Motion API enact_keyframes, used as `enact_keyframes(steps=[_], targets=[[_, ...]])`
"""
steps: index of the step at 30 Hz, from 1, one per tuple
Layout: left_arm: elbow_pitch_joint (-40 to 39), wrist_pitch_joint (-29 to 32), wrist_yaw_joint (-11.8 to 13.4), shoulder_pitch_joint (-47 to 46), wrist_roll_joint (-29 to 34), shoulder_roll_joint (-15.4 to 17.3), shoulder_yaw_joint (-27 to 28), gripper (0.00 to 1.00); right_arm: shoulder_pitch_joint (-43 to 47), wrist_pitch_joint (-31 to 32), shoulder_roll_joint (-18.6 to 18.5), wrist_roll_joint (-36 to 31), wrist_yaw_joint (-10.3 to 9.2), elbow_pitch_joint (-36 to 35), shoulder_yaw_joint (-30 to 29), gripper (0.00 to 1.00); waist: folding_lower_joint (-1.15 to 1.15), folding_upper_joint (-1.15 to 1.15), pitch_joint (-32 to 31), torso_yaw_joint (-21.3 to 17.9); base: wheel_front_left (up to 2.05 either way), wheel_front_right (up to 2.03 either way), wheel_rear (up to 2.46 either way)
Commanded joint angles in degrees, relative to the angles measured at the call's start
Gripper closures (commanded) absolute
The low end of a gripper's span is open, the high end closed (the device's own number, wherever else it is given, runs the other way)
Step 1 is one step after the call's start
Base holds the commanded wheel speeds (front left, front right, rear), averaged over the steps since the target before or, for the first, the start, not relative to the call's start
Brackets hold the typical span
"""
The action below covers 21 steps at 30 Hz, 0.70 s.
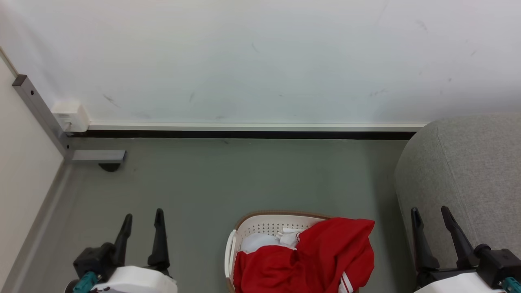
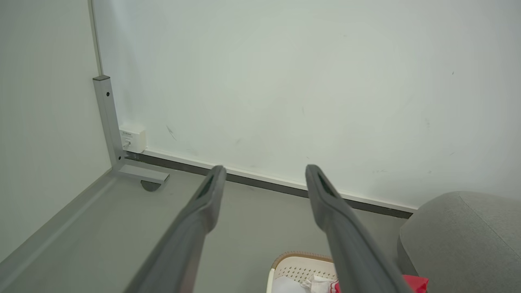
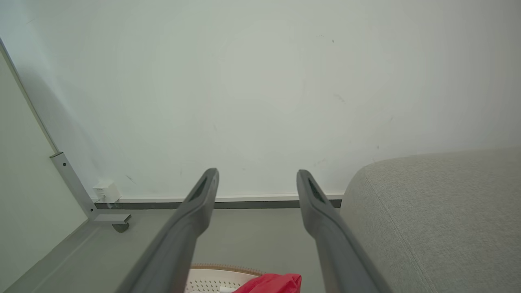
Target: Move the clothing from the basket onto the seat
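Head view: red clothing [image 1: 309,260] heaped in the basket [image 1: 281,214], grey seat [image 1: 468,179] near its right. Left wrist view: left gripper [image 2: 265,169] spread wide, empty. Right wrist view: right gripper [image 3: 256,173] likewise. Clothing looks soft, light; pinch a raised fold.

Bright, soft, even light washes the white wall [image 1: 260,61]. The seat [image 1: 468,171] throws a faint shadow on the floor [image 1: 244,179] toward nine o'clock. In the left wrist view the left pincer [image 2: 265,169] softens toward six o'clock; the metal post [image 2: 108,118] leans from wide-angle distortion.

Dark fingers [image 1: 159,236], white wrists [image 1: 134,283] (perhaps teal-tipped)
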Motion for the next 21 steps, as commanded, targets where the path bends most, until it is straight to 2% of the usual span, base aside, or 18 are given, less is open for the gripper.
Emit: enact_keyframes(steps=[1,9,21], targets=[[0.0,-0.7,-0.2,-0.6,1.2,0.2,0.3,0.0,-1.0,-0.4,-0.2,-0.8,0.05,0.0,-0.1,0.0,0.0,0.0,0.0,0.0,0.0,0.0,0.0],[0.3,-1.6,-0.7,-0.6,4.3,0.1,0.8,0.0,-1.0,-1.4,0.0,-3.8,0.05,-0.1,0.1,0.0,0.0,0.0,0.1,-0.2,0.0,0.0,0.0],[0.1,-2.7,0.1,-0.9,8.4,0.1,0.4,0.0,-1.0,-2.5,0.2,-7.8,0.05,-0.2,0.4,0.0,0.0,0.0,0.2,-0.3,0.0,0.0,0.0]])
